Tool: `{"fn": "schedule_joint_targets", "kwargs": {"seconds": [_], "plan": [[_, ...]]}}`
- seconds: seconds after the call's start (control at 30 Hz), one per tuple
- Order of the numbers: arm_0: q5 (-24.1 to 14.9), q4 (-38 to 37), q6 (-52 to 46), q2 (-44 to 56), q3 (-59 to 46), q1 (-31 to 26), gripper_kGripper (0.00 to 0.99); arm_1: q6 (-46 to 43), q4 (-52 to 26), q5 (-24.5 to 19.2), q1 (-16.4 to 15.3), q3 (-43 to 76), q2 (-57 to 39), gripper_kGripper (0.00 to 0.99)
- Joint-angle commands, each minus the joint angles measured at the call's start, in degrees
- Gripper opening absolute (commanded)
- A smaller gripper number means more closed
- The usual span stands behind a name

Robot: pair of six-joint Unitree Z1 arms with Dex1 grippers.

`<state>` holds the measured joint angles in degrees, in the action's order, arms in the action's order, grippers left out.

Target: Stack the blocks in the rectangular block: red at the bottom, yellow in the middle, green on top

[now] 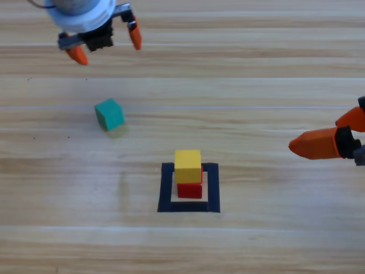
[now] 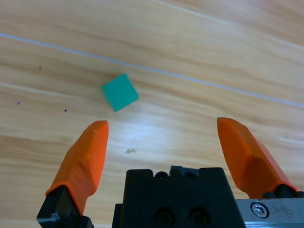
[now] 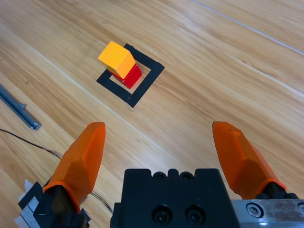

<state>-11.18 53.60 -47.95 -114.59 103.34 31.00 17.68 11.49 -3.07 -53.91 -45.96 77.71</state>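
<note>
We saw yellow [image 1: 187, 165] stacked on red [image 1: 190, 189] inside the rectangular block [image 1: 166, 188]; green [image 1: 109, 113] lay alone on the table [image 1: 256, 74], below the gaping, empty left hand [image 1: 106, 41]; the right hand [image 1: 328, 134] waited spread at the edge

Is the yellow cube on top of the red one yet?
Yes. The yellow cube sits on the red cube inside the black tape square.

Three cubes: one red [image 1: 190, 189], one yellow [image 1: 187, 165], one teal-green [image 1: 109, 113].
</note>
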Motion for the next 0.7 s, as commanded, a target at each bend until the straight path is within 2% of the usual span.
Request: {"fn": "schedule_joint_targets", "kwargs": {"seconds": [0.03, 0.23, 0.7], "plan": [[-0.2, 11.8, -6.1, -14.8, 15.7, -1.7, 0.974, -0.8, -1.3, -0.9, 1.5, 1.9, 3.1, 0.99], [2.6, 13.7, -9.8, -17.2, 17.5, -3.6, 0.974, -1.2, -2.3, 0.1, 1.5, 2.7, 5.2, 0.99], [3.5, 17.1, -19.8, -21.1, 18.2, -5.8, 0.974, -1.4, -2.3, -0.2, 1.5, 2.6, 5.3, 0.99]]}}
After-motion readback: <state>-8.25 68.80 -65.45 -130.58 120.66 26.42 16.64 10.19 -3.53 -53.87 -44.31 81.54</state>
